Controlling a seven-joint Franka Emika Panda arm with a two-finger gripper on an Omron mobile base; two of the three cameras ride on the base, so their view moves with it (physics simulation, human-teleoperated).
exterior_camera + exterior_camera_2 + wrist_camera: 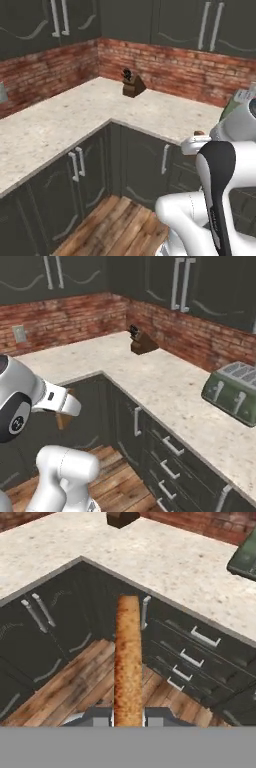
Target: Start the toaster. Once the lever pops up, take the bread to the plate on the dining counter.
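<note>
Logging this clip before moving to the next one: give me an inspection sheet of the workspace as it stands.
Surface: speckled beige L-shaped counter over dark cabinets.
Job's things: toaster on the counter at right, both levers up; bread held edge-on over the wood floor.
Clutter: knife block near the brick corner.
Grippers: gripper shut on the bread, away from the counter.
Cables: nothing seen.
Surroundings: brick backsplash, dark upper cabinets, wall outlet.
</note>
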